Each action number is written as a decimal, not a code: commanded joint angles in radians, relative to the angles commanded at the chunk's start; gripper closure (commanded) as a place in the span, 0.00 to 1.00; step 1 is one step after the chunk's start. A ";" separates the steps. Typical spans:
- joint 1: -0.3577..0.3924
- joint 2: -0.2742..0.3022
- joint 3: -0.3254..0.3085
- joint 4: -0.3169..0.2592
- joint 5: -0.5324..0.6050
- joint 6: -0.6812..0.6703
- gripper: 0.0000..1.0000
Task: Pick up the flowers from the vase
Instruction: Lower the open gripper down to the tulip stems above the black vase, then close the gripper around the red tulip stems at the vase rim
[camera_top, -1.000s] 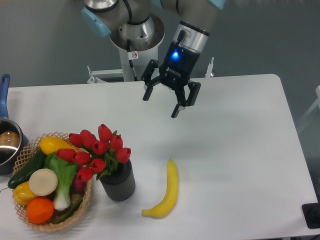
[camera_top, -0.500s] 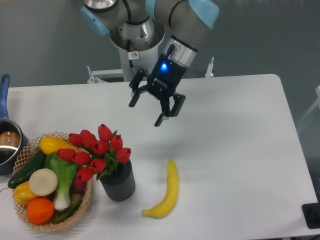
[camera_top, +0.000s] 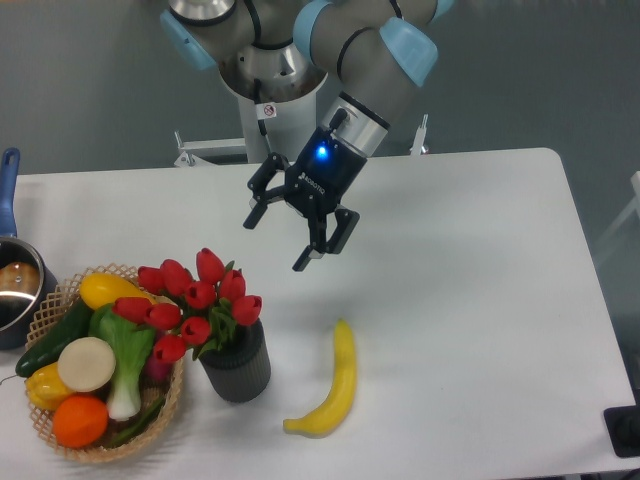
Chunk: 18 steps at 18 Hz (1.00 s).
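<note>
Against the earlier frames the gripper (camera_top: 275, 243) has shifted left and lower, moving from above the rear centre of the table (camera_top: 470, 300) towards the flowers (camera_top: 193, 297); the flowers, the vase (camera_top: 238, 365) and the banana (camera_top: 332, 384) lie unchanged. The gripper's fingers stand wide apart with nothing between them, and a blue light shows on its body. The upper arm is cut off by the top edge. The flower stems are hidden inside the vase, and the vase's left side is partly masked by leaves; whether the blooms touch the wicker basket (camera_top: 60, 300) beside them cannot be settled from this angle. A pot (camera_top: 16, 290) at the far left is cut by the frame edge. The flowers stand upright in the dark ribbed vase at the front left of the table, just beside the basket of produce, below and to the left of the gripper, apart from it.
</note>
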 joint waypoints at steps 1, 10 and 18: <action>-0.021 -0.035 0.028 0.003 -0.002 0.005 0.00; -0.094 -0.129 0.121 0.017 -0.008 0.005 0.00; -0.135 -0.148 0.117 0.049 -0.011 -0.005 0.00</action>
